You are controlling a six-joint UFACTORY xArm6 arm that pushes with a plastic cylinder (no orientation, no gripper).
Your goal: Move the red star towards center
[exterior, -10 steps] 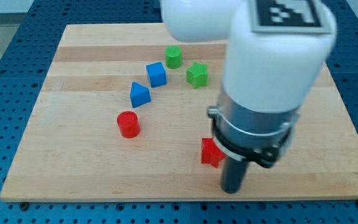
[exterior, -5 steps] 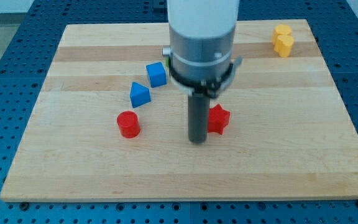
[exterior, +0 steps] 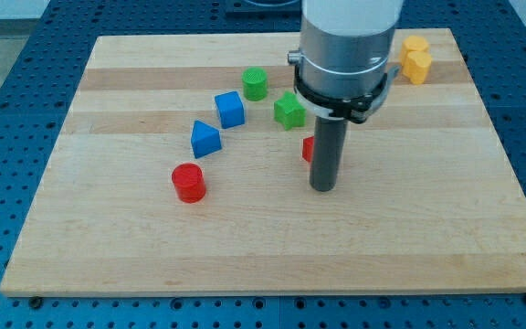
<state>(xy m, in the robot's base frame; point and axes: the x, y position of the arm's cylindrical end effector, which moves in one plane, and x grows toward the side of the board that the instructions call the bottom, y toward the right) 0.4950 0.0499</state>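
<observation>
- The wooden board [exterior: 108, 247] fills most of the view and lies flat on a blue pegboard table [exterior: 7, 110]; every block sits on the board.
- My arm [exterior: 347, 46] comes down from the view's top, and its wide grey collar hides whatever lies straight behind it.
- The dark rod ends at my tip [exterior: 323, 188], which rests on the wood a little toward the view's right of the board's middle. I carry no jaws, so there is nothing to close or let go; I only push.
- The red star [exterior: 308, 149] shows as a thin red sliver at the rod's left edge, tucked behind it and seemingly touching it. It already sits near the middle of the board, so I judge the task close to done.
- The green star [exterior: 289, 110] stands just above the red star, near but apart.
- The two yellow blocks [exterior: 415, 58] sit stacked close together near the view's top right corner, well apart from the work.
- The blue cube [exterior: 230, 109], the blue wedge [exterior: 205, 139], the green cylinder [exterior: 255, 83] and the red cylinder [exterior: 189, 182] trail off toward the view's left.
- Risks, as I judge them: a further push upward could ram the red star into the green star; with the star mostly hidden I cannot tell which face I touch, so an off-centre shove may spin it or let it slip round the rod.
</observation>
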